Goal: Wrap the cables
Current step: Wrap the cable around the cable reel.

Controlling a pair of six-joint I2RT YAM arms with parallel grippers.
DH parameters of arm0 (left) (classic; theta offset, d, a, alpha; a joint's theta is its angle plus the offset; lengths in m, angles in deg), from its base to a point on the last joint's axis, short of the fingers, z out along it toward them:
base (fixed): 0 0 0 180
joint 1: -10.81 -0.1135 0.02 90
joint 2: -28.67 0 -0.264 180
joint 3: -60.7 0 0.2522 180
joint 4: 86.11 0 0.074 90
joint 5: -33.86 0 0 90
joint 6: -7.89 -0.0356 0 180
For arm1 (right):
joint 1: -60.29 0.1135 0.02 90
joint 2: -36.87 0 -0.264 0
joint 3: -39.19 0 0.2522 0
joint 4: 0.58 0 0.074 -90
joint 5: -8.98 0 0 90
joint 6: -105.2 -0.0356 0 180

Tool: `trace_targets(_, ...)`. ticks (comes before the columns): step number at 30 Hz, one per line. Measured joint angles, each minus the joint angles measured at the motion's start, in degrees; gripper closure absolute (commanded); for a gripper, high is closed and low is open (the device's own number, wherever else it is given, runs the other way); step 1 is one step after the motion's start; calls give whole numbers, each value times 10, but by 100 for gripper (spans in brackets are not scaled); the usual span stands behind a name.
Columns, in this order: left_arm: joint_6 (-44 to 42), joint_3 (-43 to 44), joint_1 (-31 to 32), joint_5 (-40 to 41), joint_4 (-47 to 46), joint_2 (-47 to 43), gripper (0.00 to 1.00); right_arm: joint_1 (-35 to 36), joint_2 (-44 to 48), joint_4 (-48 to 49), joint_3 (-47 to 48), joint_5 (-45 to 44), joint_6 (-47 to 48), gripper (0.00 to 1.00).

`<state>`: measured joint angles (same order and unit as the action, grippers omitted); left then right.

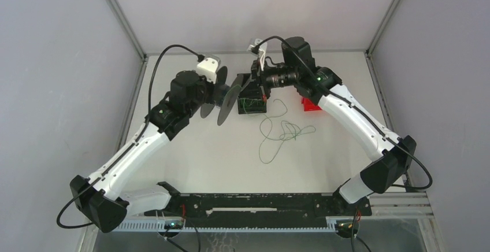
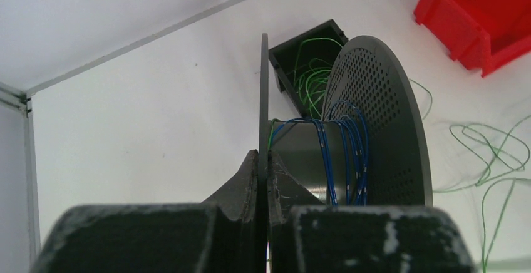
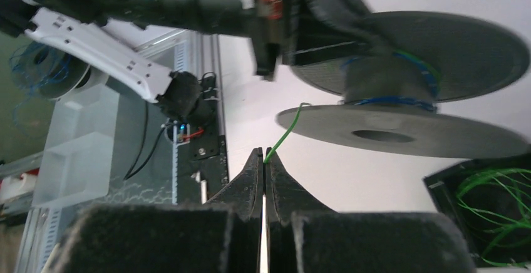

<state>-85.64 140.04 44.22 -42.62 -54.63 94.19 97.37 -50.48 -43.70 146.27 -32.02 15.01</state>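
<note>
Lying in loose, curly loops on the white table (image 1: 219, 159), the thin, bright green cables (image 1: 281, 132) were seen near the middle, in front of both arms. Farther back, one flat side of a dark grey spool (image 2: 376, 97) was pinched tight by the left gripper (image 2: 263, 160), its jaws almost together on the thin disc. Blue wire (image 2: 345, 160) and a little green were wound around the spool's middle. The end of one green strand was held by the right gripper (image 3: 264, 160), closed fully on it. More green cable was piled inside a black box (image 2: 280, 66) behind the spool. A red bin (image 2: 482, 16) was set to the right of the box.
</note>
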Motion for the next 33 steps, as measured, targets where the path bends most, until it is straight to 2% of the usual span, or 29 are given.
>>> trace_targets(18,-43,-2,15,-114,1,-9,100,-128,-58,0,15,-52,4,99)
trace_targets(27,-33,-2,14,-159,3,-16,100,-158,-96,-2,16,-68,29,96)
trace_targets(33,-10,-2,9,-175,7,-17,100,-168,-105,4,-25,-58,38,94)
